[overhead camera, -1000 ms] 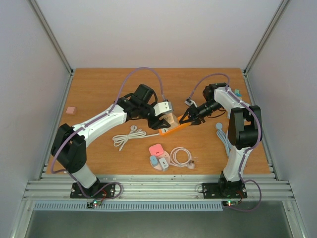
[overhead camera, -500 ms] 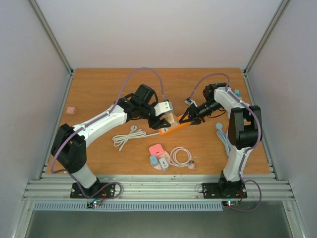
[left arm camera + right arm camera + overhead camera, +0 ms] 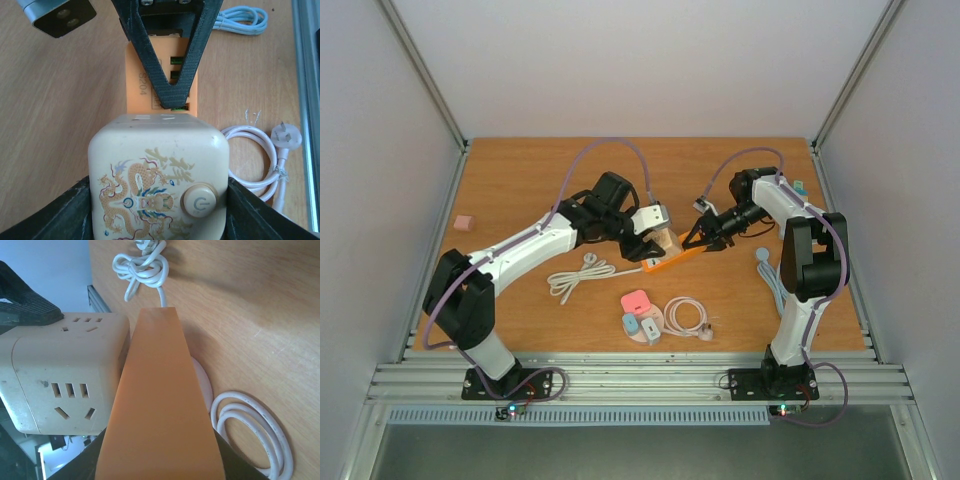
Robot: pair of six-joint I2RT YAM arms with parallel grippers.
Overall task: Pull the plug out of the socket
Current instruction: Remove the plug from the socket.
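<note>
A cream cube plug (image 3: 668,242) with a dragon print and a round power button sits at one end of the orange socket strip (image 3: 680,258) in mid-table. My left gripper (image 3: 653,245) is shut on the cube, its black fingers (image 3: 75,212) pressed against both sides of the plug (image 3: 159,175). The strip (image 3: 142,80) runs away from the cube. My right gripper (image 3: 696,238) is shut on the strip's other end (image 3: 160,405), with the cube (image 3: 65,375) beside it. The join between cube and strip is hidden.
A tangled white cable (image 3: 575,275) lies left of the strip. In front are a coiled white cable with plug (image 3: 687,318) and small pink and blue chargers on a round plate (image 3: 640,312). A blue cable (image 3: 767,270) lies right, a pink block (image 3: 465,222) far left.
</note>
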